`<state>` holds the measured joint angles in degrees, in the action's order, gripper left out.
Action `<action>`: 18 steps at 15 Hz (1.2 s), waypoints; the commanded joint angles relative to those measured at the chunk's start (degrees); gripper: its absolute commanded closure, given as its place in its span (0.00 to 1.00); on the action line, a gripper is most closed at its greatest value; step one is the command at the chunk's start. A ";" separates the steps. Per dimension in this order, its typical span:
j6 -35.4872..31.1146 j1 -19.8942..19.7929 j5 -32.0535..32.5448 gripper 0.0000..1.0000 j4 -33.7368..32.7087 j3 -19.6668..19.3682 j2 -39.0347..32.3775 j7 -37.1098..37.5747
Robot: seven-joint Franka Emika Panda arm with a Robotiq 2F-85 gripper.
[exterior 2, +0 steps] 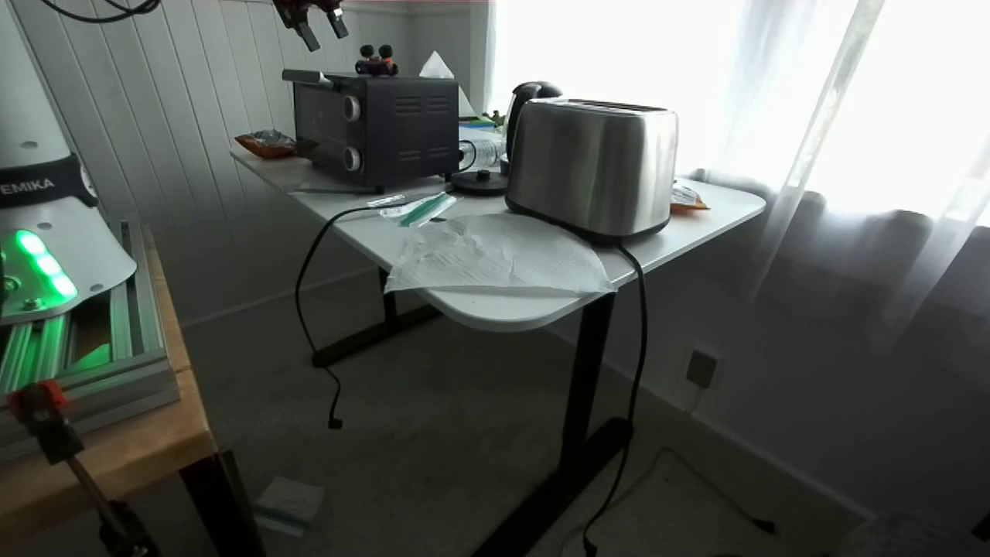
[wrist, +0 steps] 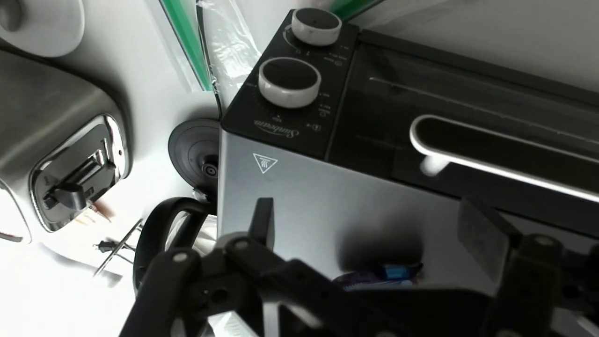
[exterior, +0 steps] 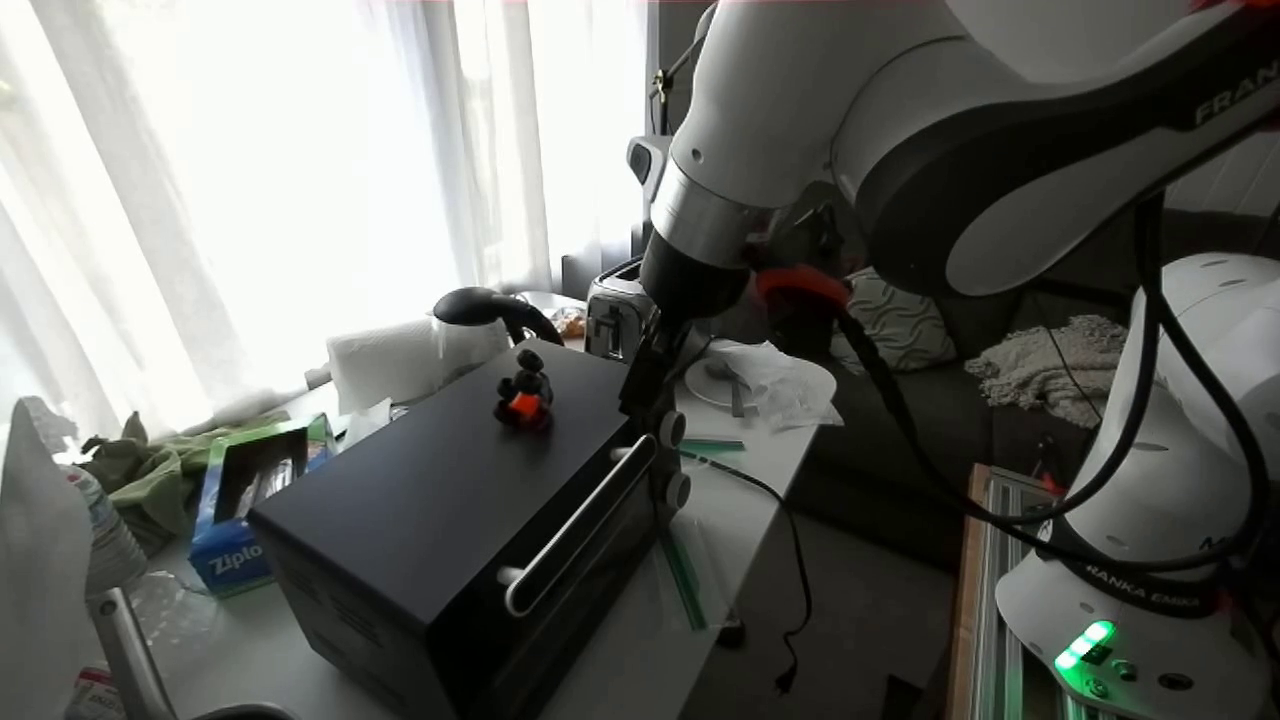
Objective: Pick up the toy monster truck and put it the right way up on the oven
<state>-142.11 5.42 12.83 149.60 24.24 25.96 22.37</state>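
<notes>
Black oven (exterior: 425,490) stands closed beneath toy truck (exterior: 525,402).

Arm (exterior: 880,130) is bent w/ fingers (wrist: 484,238) dn & spread

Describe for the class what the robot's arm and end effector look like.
The arm is white and rounded with dark inlays, a silvery collar, black cables, partly visible FRANKA lettering and a glowing green strip on its base. The end effector is black, with jointed links and flat finger pads.

Left of centre in an exterior view, the toy monster truck (exterior: 525,406) is orange-red and black, the oven (exterior: 420,480) black.
</notes>
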 commanded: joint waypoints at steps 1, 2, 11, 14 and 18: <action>0.18 0.76 0.49 0.00 -0.09 -0.76 -0.12 0.27; -2.19 1.15 0.88 0.00 -0.08 -1.07 -0.87 -1.32; -16.18 4.10 -1.57 0.00 -1.91 -7.82 -11.10 -19.94; -19.41 5.63 -3.39 0.00 -2.77 -10.29 -14.17 -24.56; -24.53 9.15 -10.43 0.00 -3.37 -13.46 -18.01 -31.44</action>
<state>-163.76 11.23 7.92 147.46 13.42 10.99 -3.59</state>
